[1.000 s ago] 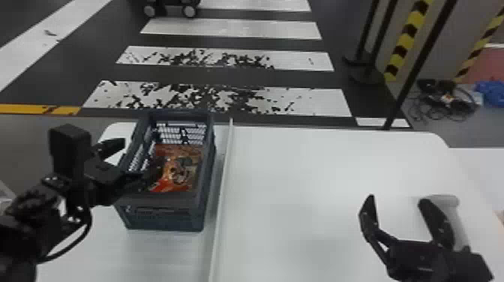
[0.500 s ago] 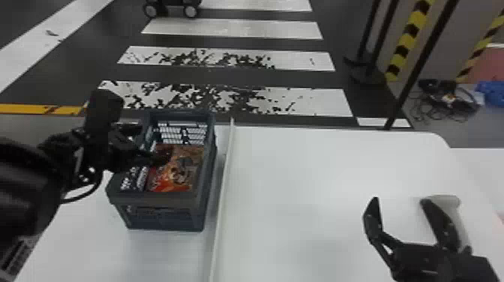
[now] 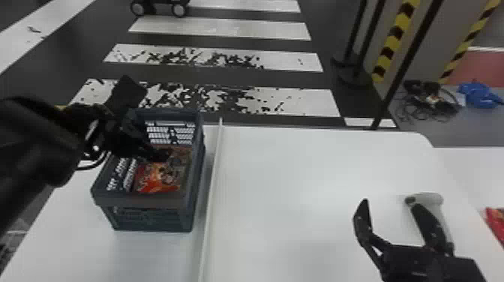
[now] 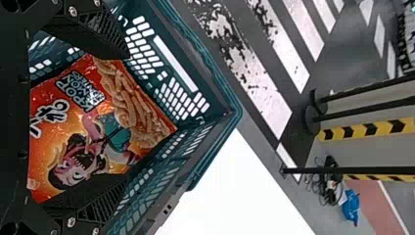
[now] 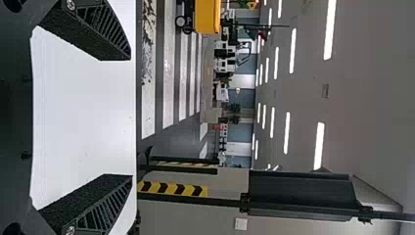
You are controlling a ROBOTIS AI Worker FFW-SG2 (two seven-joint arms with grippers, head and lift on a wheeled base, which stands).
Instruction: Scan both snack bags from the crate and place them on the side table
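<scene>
The glossy red packet (image 3: 496, 225) at far right looks delivered, while the orange snack bag (image 4: 93, 127) in the grey-blue plastic crate (image 3: 150, 219) awaits scanning, the black left gripper (image 4: 127, 117) and right gripper (image 5: 131, 117) having jaws spread.

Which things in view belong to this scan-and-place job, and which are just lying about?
Job:
- blue-grey plastic crate
- orange printed snack bag
- grey handheld device, likely the scanner
- red packet at head view's right, possibly another bag

Lying about:
- crumpled blue bundle on the floor
- tangled black cables
</scene>
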